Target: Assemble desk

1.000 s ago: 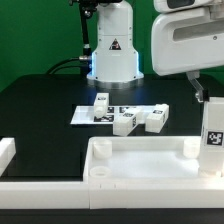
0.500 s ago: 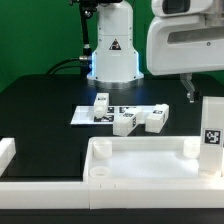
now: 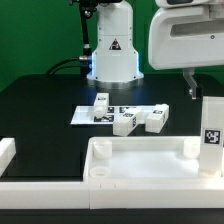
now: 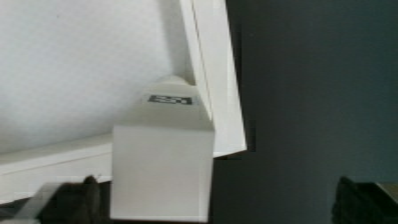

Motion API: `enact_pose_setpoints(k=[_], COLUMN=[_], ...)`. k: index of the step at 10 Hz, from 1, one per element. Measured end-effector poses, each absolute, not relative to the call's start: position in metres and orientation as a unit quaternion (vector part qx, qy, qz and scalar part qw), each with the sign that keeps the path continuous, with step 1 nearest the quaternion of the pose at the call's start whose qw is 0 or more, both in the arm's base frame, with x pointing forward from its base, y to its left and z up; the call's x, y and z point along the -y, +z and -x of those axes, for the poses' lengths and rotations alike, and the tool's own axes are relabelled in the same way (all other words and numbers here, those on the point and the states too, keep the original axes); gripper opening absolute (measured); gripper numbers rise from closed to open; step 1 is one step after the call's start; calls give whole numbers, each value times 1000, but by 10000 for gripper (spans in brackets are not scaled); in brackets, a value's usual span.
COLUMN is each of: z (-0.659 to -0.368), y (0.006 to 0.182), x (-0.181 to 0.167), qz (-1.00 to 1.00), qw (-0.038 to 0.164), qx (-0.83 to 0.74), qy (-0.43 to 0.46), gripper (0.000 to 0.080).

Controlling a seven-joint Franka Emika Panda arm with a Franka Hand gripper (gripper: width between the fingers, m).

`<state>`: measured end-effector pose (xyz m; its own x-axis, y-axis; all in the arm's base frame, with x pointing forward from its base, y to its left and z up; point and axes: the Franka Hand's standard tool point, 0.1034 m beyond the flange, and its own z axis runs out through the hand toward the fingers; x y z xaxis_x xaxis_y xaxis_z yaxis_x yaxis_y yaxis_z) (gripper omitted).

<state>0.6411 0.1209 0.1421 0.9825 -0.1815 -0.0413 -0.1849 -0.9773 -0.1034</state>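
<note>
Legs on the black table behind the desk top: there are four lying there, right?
No, only three legs lie there, as the exterior view shows. The fourth leg stands upright at the tabletop's corner on that view's right.

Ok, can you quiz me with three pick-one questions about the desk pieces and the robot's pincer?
1. Where on the tabletop does the upright leg stand? A middle B corner C underneath
2. How many loose legs sit by the marker board? A one B three C six
3. The pincer is A open B shut on a leg C shut on the tabletop
Answers: 1 B, it stands at the corner on the exterior view's right. 2 B, three lie there. 3 A, its fingers sit wider apart than the leg.
</note>
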Motion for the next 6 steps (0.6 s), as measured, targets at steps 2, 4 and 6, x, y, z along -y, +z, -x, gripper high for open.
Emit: enact_pose_setpoints(k=[2,4,6], z=[-626,-621,-622], y=[116,109,110], x=[-105,-120,-120], qz=[991,991,990], qw=[43,44,48], qx=[-115,-124,-130], qy=[50,39,41], gripper=[649,649,542])
